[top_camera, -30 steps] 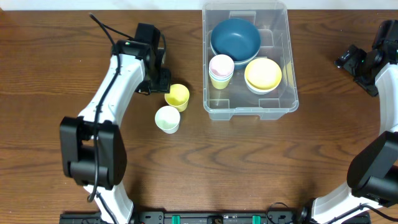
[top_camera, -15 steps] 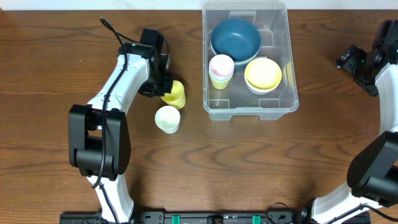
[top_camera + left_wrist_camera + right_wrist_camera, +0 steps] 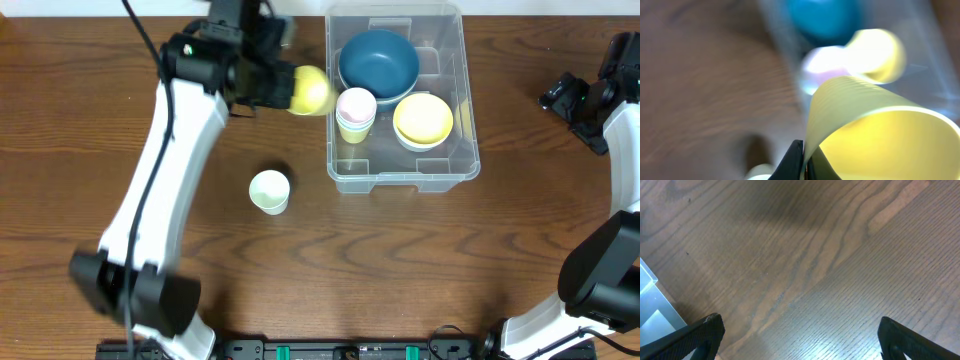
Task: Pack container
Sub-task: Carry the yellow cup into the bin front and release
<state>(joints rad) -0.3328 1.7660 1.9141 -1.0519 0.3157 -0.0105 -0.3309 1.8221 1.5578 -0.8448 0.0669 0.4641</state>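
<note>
We see two arms of the same build. Our left arm (image 3: 165,150) has long, smooth white shells, with bulky black joints (image 3: 135,285) between them. A thin black cable (image 3: 140,35) runs along it. Our right arm (image 3: 628,140) has the same white shell and black joints, and its wrist part is all black. Our right gripper (image 3: 800,342) has matt black fingers (image 3: 697,337) with a slightly rough edge. Of our left gripper (image 3: 805,162) only thin dark tips show, and they are blurred. The base rail (image 3: 330,352) is black with small green parts.
</note>
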